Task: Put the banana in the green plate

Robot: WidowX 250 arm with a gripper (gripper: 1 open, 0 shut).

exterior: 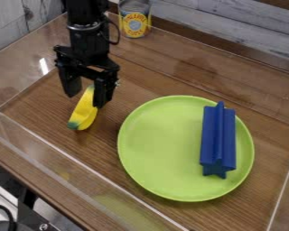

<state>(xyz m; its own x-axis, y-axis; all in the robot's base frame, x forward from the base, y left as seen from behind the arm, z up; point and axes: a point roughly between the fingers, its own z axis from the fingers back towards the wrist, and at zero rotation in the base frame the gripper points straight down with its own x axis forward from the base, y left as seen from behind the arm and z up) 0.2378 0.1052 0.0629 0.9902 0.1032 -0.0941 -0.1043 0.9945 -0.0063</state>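
High oblique view across table (231, 54)

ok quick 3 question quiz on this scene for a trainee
1. True or false: the banana lies on the green plate.
2. What rests on the plate's right part? A) blue ridged block B) can C) nothing
3. Fill in: the gripper is ____ with its fingers either side of the banana's upper end.

Key: 1 false, it lies on the table left of the plate. 2 A, the blue ridged block. 3 open.

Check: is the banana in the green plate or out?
Out. The banana lies on the table left of the green plate, under the open gripper.
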